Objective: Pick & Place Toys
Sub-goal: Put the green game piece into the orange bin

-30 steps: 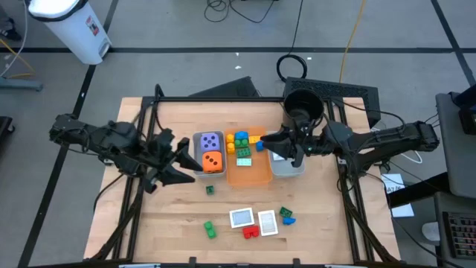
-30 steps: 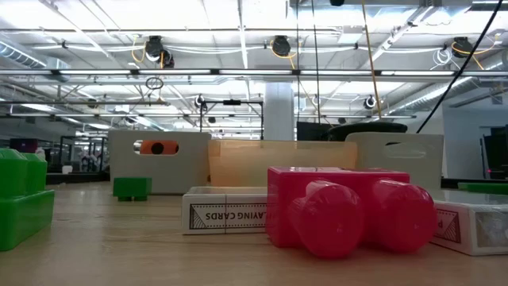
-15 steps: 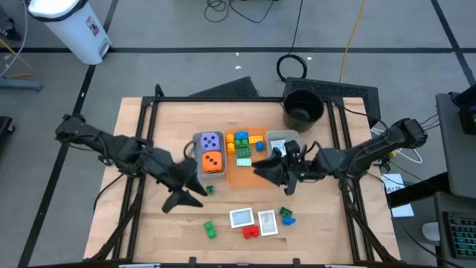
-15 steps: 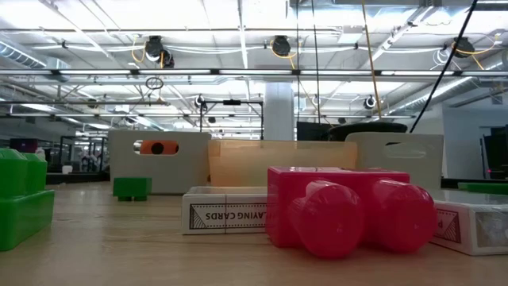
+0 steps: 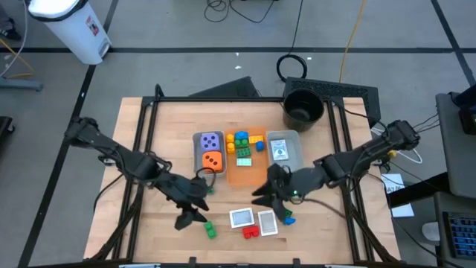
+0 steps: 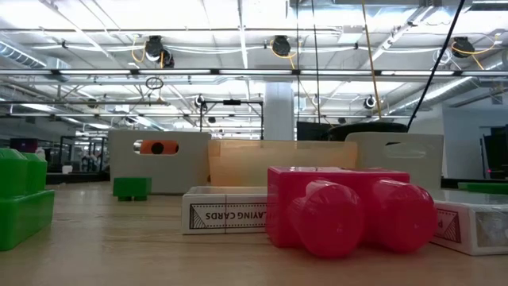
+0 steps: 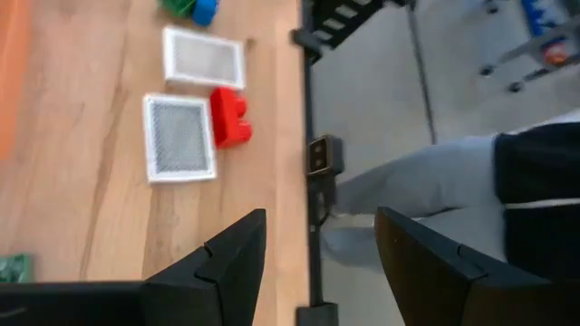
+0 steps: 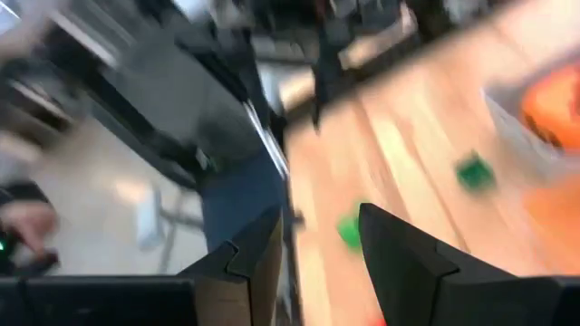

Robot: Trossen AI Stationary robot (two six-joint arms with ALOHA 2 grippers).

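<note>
Left arm reaches in from 9 o'clock, stretched well above the desk (image 5: 149, 141); left gripper (image 5: 192, 216) sits at about 7 o'clock of the trays, just beside a green brick (image 5: 210, 229), jaws parted, nothing between them in the left wrist view. Right arm comes in from 3 o'clock, bent down toward the desk's front; right gripper (image 5: 266, 195) hangs below the orange tray (image 5: 262, 176), near the cards, jaws apart in its wrist view, nothing visibly held.

Left grey tray (image 5: 196, 155): purple die (image 5: 210, 141) and orange die (image 5: 213, 160). Orange tray: blue, yellow, orange, green bricks (image 5: 243, 145) bunched at its 12 o'clock end. Right grey tray (image 5: 294, 152): one whitish card (image 5: 280, 150). Black bucket (image 5: 303, 109) at 1 o'clock, contents not discernible.

Loose on the desk at 6 o'clock: two cards (image 5: 242, 218), red brick (image 5: 251, 231), green-blue brick pair (image 5: 287, 216), small green brick (image 5: 210, 190).

Low view alone shows the card box's printed side (image 6: 225, 214), red brick's studs (image 6: 349, 213) close up; no arms in it. Left wrist view shows a person's trousered leg (image 7: 426, 177) beyond the desk edge.
</note>
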